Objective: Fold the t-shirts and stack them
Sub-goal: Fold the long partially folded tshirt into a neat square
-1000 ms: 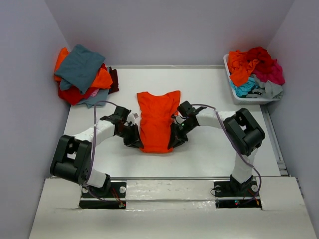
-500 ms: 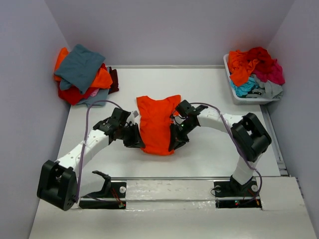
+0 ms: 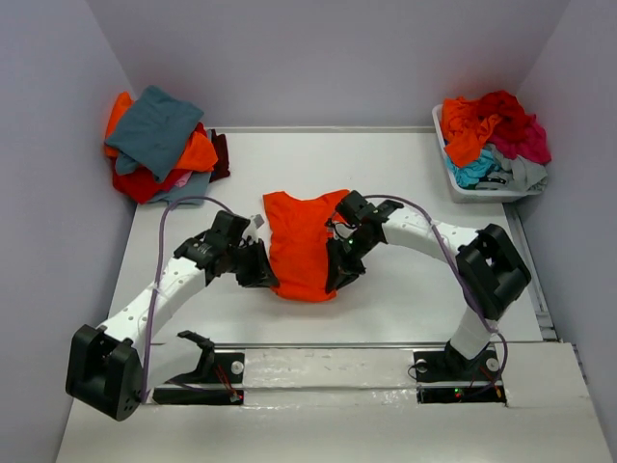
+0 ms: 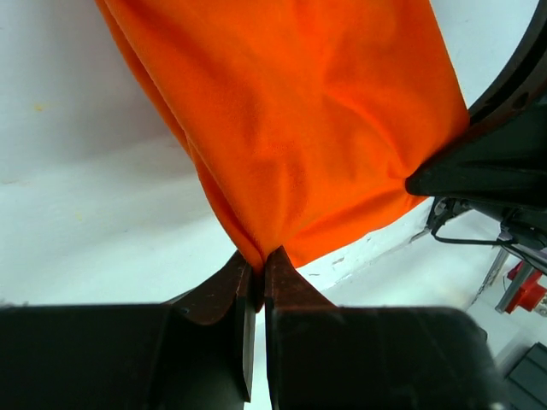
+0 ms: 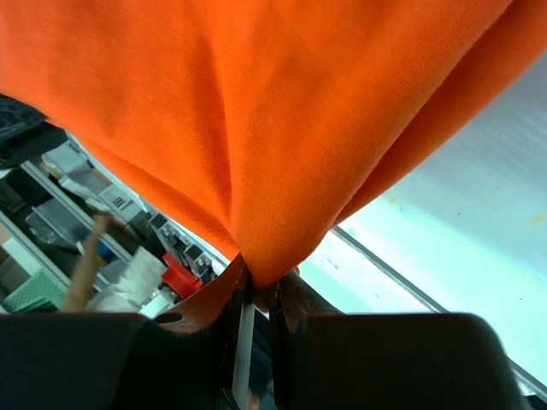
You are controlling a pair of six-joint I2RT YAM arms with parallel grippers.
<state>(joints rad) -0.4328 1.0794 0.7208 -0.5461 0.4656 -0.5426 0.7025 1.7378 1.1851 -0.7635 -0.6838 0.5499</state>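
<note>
A bright orange t-shirt lies lengthwise in the middle of the table, collar end far, near hem lifted. My left gripper is shut on its near left corner, and the cloth hangs from the pinched jaws in the left wrist view. My right gripper is shut on the near right corner, and the cloth drapes from it in the right wrist view. A stack of folded t-shirts in teal-grey, orange and red sits at the far left. More crumpled shirts fill the bin.
A white plastic bin stands at the far right corner. The folded stack overhangs the table's far left corner. Purple walls close in both sides and the back. The table's near edge lies just in front of the shirt.
Both grippers have lifted the shirt's near hem. The shirt now looks shorter and its collar end has shifted a little. The left arm has stretched out farther.
</note>
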